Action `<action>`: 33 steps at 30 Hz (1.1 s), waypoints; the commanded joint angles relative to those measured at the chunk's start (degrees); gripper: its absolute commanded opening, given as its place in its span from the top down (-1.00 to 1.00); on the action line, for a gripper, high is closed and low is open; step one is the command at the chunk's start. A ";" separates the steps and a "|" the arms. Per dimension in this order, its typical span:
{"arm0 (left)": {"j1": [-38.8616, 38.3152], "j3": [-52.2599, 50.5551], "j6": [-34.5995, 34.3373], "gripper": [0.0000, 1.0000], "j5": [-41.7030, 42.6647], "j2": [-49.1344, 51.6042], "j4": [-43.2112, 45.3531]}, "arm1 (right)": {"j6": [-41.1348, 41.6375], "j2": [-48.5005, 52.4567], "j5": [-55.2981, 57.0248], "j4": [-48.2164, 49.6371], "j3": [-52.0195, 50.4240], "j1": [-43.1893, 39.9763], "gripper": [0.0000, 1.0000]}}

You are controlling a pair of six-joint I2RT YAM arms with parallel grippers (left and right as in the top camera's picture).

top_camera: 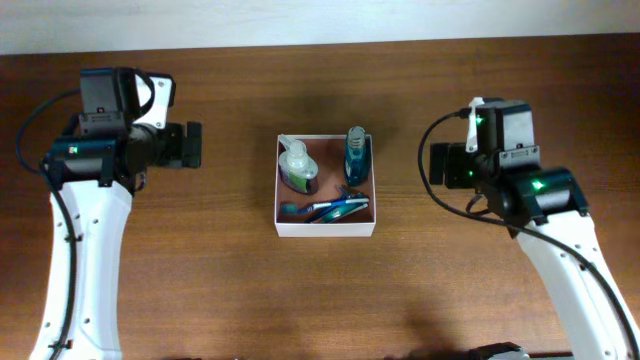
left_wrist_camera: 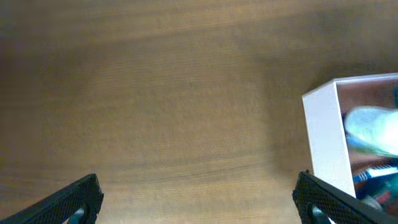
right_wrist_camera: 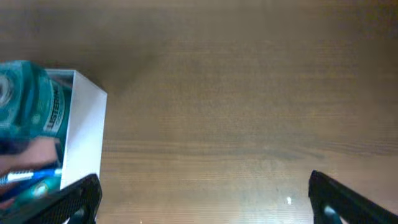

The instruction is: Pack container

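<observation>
A square, white-walled container [top_camera: 326, 229] with a reddish-brown inside sits at the middle of a dark wooden tabletop [top_camera: 210, 270], between two white robot arms. Inside it, a pale green bottle [top_camera: 297, 168] with a white top sits in the corner at the upper left of the overhead view. A teal mouthwash bottle [top_camera: 355, 152] sits against the right wall, and blue-and-teal items [top_camera: 335, 208], too small to tell apart, lie across the near side. The left arm [top_camera: 85, 250] hangs off to the container's left, well apart from it. The left jaws stand wide open and grip nothing, their two black fingers [left_wrist_camera: 71, 202] framing only bare wood in the left wrist view, with the container's white corner at the right edge. The right arm [top_camera: 575, 260] hangs off to the container's right, also apart from it. The right jaws are likewise spread wide and empty, with black fingers [right_wrist_camera: 351, 199] at either lower corner of the right wrist view and the teal bottle and the container's white wall at the left
</observation>
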 commanded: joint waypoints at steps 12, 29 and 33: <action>0.28 -25.11 2.40 -0.99 6.40 -39.54 7.61 | 5.95 -39.39 2.03 -3.34 -20.83 0.52 -0.97; 0.28 -44.74 -0.96 -0.99 5.31 -62.25 6.75 | 8.50 -55.91 0.02 -4.98 -31.78 0.52 -0.97; 0.28 -44.74 -0.96 -0.99 5.31 -62.25 6.45 | 8.50 -55.91 0.02 -5.05 -31.78 0.52 -0.97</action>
